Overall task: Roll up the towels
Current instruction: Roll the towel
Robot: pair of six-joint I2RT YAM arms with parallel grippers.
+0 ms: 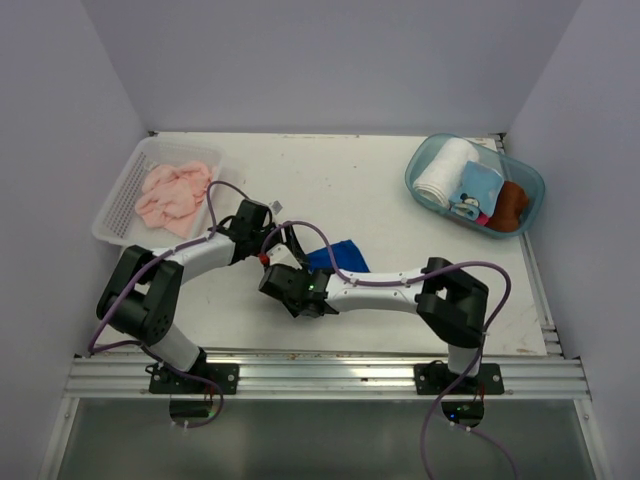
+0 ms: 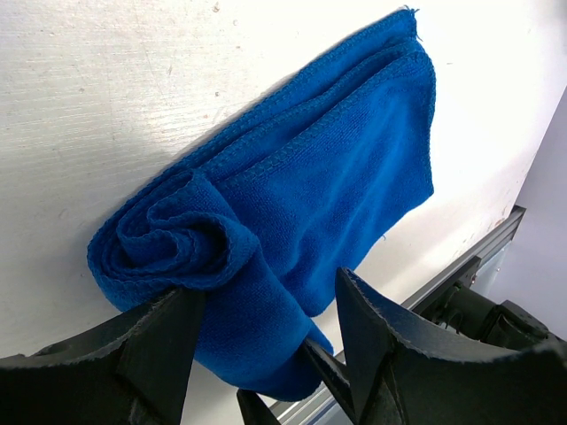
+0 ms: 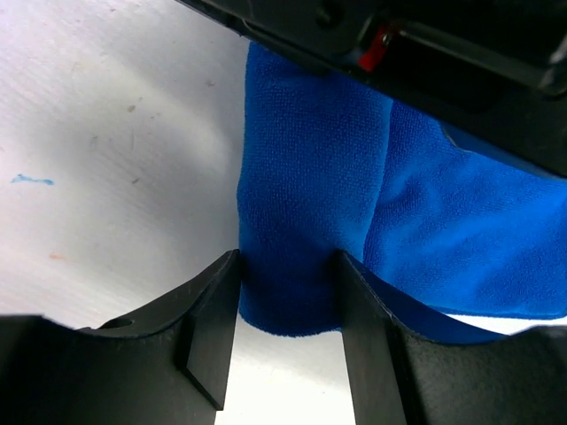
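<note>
Top external: blue towel lies near the middle of the white surface, w/ the left arm and right arm both reaching in to its left end, wrists close together. Left wrist: towel is folded into a long band running away to the upper right, flat on the surface; near end is curled into a loose roll sitting just above the left fingers. Those fingers are spread fairly wide w/ a hanging fold of cloth btwn them; one finger touches the cloth, the other shows a thin gap, so no clamp visible. Right wrist: right fingers are still part open around a thick rolled part of the towel, pads not yet pressing it, rest of the cloth spreading off to the right; the black body of the other arm sits right over the towel at the top. Far left of the surface: white tray w/ pink towels. Far right: teal tub w/ a rolled white towel and other rolled cloths
</note>
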